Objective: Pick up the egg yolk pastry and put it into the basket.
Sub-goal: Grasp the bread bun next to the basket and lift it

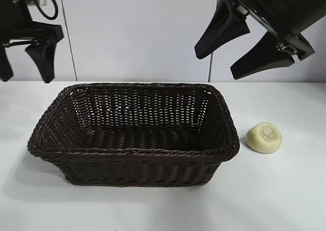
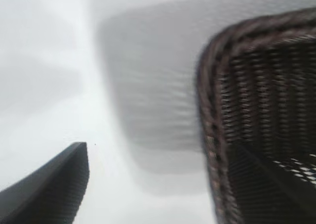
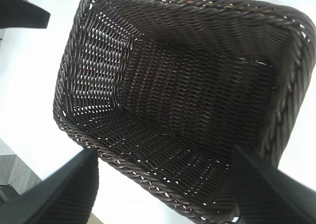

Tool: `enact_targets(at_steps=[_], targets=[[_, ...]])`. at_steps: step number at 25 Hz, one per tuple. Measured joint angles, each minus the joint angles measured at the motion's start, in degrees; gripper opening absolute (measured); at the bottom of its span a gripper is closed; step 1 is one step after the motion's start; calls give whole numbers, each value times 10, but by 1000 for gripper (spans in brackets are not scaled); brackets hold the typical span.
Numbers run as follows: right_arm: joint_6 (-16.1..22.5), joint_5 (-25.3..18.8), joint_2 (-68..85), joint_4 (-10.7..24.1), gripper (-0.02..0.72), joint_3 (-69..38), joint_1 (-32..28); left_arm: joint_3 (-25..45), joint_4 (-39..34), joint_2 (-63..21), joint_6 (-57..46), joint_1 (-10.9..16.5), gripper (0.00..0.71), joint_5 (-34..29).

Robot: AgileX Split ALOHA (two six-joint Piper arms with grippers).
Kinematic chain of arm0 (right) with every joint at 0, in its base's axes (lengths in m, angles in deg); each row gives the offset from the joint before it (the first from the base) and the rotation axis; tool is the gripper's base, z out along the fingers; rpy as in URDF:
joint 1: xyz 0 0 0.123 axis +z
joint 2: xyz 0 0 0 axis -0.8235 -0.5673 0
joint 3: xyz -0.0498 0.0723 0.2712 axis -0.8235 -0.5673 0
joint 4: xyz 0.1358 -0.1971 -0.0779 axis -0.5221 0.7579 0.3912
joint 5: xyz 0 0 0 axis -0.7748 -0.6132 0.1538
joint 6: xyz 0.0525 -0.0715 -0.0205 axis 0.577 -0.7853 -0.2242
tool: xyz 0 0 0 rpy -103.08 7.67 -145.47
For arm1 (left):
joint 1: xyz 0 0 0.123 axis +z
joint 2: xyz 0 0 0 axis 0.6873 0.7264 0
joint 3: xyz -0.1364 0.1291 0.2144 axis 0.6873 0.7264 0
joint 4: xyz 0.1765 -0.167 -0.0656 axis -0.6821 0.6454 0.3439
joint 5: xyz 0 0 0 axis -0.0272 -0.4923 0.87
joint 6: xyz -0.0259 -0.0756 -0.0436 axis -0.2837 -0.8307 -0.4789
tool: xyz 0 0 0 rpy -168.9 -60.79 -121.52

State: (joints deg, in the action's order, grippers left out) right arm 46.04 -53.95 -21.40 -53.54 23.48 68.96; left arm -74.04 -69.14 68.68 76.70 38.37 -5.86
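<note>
**Pastry on the table, both arms aloft**

The large rectangular dark brown woven wicker basket [image 1: 133,134] sits mid-table, its right wall touching nothing. The right gripper [image 1: 243,47] hangs high above the basket's right end, jaws spread wide and empty. The left gripper [image 1: 25,63], partly cut off at the frame edge, hangs upper left, jaws apart. The small pale yellow dome-shaped egg yolk pastry [image 1: 264,137] rests on the white table [image 1: 285,190] just right of the basket; neither wrist view shows it.

I'm working in what looks like a lab test bench: a bare white table [image 1: 153,210] against plain white wall panels [image 1: 137,32], with two black robot arms mounted above it.
</note>
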Motion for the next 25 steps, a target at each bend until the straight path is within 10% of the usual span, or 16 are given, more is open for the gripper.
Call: enact_targets(at_steps=[14, 25], targets=[[0, -1, 0, 0, 537, 0, 0, 24, 3, -66, 0, 35, 565, -44], [1, -4, 0, 0, 537, 0, 0, 270, 4, -323, 1, 35, 565, -37]])
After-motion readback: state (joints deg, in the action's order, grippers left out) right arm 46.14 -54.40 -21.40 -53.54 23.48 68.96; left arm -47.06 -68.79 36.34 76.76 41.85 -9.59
